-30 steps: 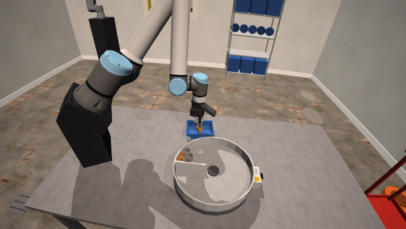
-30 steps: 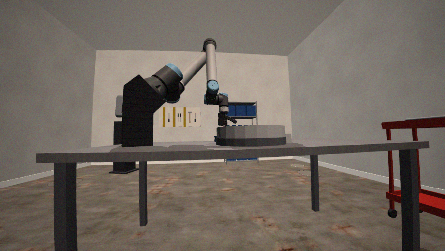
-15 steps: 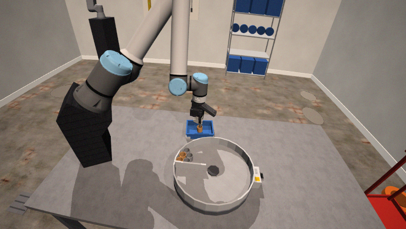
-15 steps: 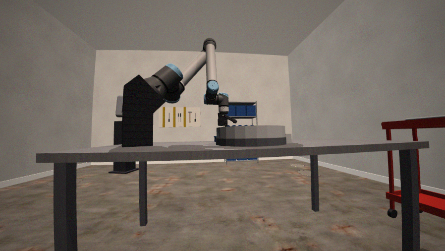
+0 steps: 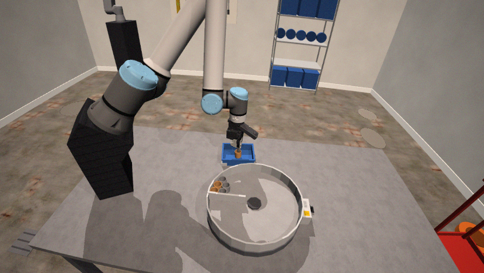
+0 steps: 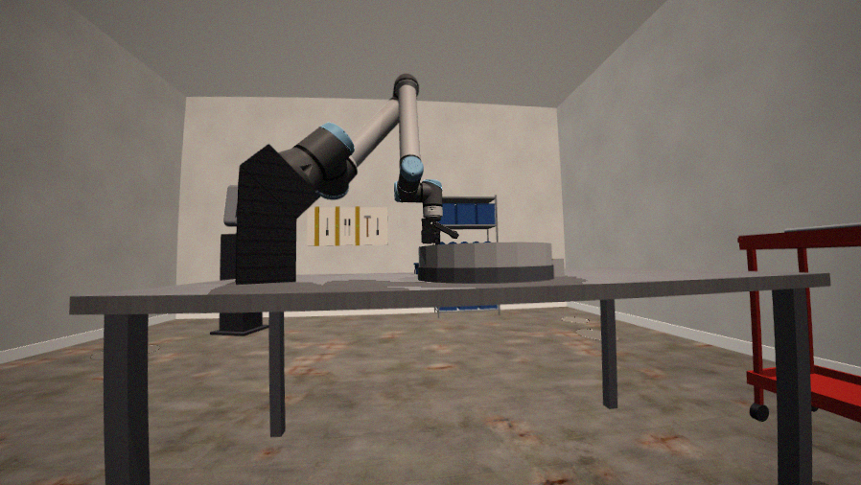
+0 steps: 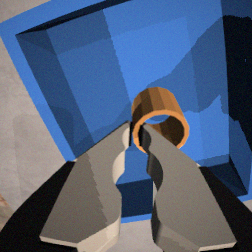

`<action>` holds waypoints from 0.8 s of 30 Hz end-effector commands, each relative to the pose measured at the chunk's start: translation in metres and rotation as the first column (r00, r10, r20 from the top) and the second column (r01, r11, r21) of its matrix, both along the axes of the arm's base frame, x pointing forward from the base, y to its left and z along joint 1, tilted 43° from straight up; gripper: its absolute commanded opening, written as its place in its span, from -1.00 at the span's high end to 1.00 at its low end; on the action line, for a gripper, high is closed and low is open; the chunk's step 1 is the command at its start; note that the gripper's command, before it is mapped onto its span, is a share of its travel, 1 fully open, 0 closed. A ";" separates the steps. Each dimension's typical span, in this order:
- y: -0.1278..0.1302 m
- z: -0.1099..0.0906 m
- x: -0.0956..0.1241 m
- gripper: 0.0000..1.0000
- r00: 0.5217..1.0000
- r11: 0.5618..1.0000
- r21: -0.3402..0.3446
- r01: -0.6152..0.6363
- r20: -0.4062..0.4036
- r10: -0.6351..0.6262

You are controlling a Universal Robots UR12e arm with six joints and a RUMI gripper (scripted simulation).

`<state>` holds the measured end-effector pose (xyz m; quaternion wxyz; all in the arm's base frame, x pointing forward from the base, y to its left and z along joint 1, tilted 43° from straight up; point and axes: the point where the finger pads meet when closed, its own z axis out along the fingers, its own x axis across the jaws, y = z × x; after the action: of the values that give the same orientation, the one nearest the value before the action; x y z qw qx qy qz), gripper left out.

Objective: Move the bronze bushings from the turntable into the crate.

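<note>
My gripper (image 5: pixel 239 148) hangs over the blue crate (image 5: pixel 248 155), just behind the turntable (image 5: pixel 255 208). Its fingers are shut on the wall of a bronze bushing (image 5: pixel 237 154), which hangs inside the crate opening. In the wrist view the two fingertips (image 7: pixel 139 137) pinch the near rim of the bronze bushing (image 7: pixel 160 117) above the crate floor (image 7: pixel 100 70). On the turntable, in a walled pocket at the far left, bronze bushings (image 5: pixel 215 186) stand beside grey steel bushings (image 5: pixel 225 183). In the side view the gripper (image 6: pixel 430 240) is behind the turntable (image 6: pixel 485 262).
A black hub (image 5: pixel 254 203) sits at the turntable's middle and a white divider (image 5: pixel 227 194) closes off the pocket. The robot's dark base (image 5: pixel 101 149) stands at the table's left. A red cart (image 5: pixel 463 240) is off the table's right corner.
</note>
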<state>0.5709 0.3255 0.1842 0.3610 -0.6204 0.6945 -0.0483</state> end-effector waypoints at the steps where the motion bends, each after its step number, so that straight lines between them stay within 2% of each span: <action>1: 0.001 -0.001 0.001 1.00 1.000 1.000 0.000 0.000 0.001 0.000; 24: 0.002 -0.003 0.002 1.00 1.000 1.000 0.000 0.000 0.001 0.000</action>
<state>0.5732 0.3271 0.1811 0.3610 -0.6204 0.6946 -0.0483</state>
